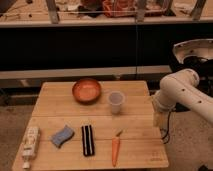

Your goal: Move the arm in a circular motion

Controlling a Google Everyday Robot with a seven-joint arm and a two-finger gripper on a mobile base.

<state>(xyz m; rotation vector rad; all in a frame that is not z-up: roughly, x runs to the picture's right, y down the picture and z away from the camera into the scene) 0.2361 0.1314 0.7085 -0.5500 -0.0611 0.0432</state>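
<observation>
My white arm [182, 90] comes in from the right side of the view and bends down at the right edge of the wooden table [135, 117]. My gripper [159, 120] hangs at the end of it, pointing down over the table's right edge, to the right of the clear plastic cup [116, 101]. It holds nothing that I can see.
An orange bowl [86, 90] stands at the back middle of the table. Along the front lie a white tube [31, 143], a blue sponge [62, 135], a black striped object [88, 140] and a carrot [115, 149]. A dark counter front [75, 47] runs behind the table.
</observation>
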